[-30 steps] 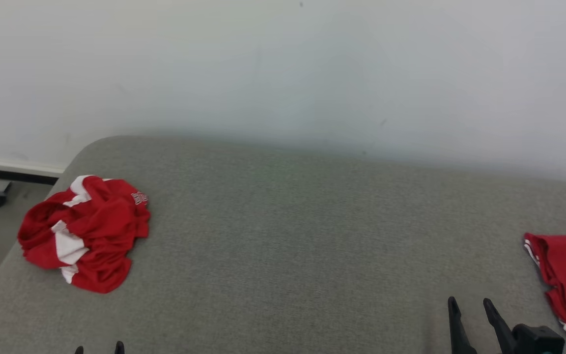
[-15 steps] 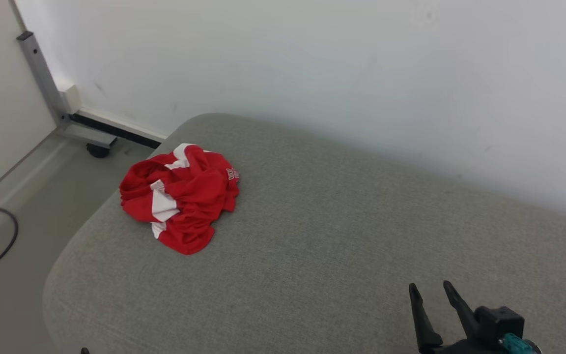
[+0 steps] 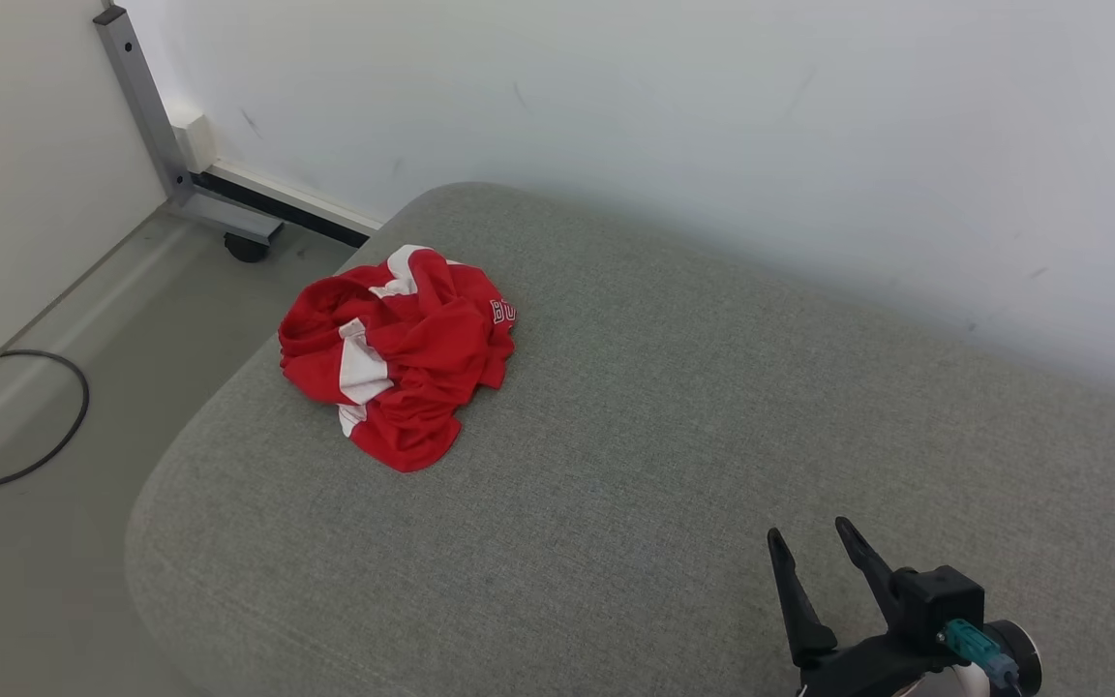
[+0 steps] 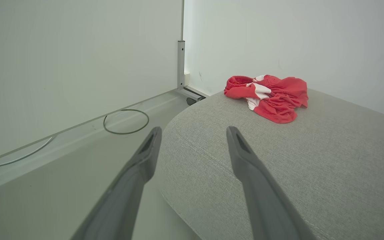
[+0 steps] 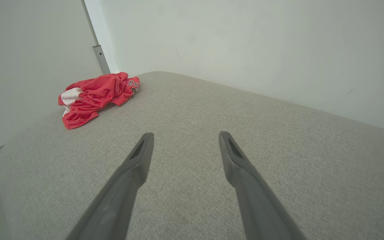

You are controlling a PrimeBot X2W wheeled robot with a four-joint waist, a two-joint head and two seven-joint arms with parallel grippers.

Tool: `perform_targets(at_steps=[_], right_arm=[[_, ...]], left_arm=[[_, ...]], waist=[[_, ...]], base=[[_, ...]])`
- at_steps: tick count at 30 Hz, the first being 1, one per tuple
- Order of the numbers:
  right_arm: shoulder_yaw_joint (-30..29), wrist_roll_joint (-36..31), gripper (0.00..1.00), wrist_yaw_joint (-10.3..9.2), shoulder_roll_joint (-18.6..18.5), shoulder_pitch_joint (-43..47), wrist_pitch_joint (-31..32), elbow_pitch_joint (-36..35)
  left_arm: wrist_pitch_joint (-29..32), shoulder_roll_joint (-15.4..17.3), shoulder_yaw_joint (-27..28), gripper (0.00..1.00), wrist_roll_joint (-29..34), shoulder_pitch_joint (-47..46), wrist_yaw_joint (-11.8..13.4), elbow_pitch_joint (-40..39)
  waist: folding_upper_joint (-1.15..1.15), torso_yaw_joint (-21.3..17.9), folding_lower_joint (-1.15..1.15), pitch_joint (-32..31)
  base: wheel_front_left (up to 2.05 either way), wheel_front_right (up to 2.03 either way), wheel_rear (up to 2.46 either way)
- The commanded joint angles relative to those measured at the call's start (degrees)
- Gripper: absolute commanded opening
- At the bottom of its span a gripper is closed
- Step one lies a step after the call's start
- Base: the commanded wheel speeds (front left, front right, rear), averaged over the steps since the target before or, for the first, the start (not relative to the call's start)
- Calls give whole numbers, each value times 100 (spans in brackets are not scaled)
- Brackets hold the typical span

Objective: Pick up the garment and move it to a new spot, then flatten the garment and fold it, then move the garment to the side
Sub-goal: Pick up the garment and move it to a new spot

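A crumpled red and white garment [image 3: 398, 353] lies near the far left corner of the grey upholstered surface [image 3: 664, 436]. It also appears as a red heap [image 4: 267, 96] ahead in the left wrist view and as a heap [image 5: 95, 96] at the left in the right wrist view. My right gripper [image 3: 809, 537] stands open low over the surface at the lower right, well away from the garment, with nothing between its fingers. My left gripper [image 4: 193, 130] is open too, hovering over the surface's near left edge, with empty space between its fingers.
A white wall [image 3: 664, 116] runs behind the surface. Left of the surface is bare floor with a looped black cable [image 3: 25, 416] and a grey metal post on a castor base [image 3: 228, 223].
The head camera has turned left, so the garment now sits nearer the middle. A second red piece at the right edge has left the picture. Both grippers stay open.
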Motion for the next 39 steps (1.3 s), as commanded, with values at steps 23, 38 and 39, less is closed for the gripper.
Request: perform_targets(at_steps=[23, 38, 39], right_arm=[[-70, -525, 100, -12, -178, 469, 770, -1248], [-297, -419, 100, -12, -1263, 701, 1723, -3593], [-306, -399, 100, -12, -1265, 714, 1721, -3649]], left_arm=[[1436, 529, -892, 100, -27, -3772, -219, 2555], [1891, 606, -509, 100, -609, -6511, 155, 4876], [1894, 631, -484, 100, -627, -6578, 207, 4980]], waist=[[-1, -363, 0, 1097], [-1, -1896, 0, 3033], [-1, -1945, 0, 3082]], base=[[0, 0, 0], [0, 0, 0], [0, 0, 0]])
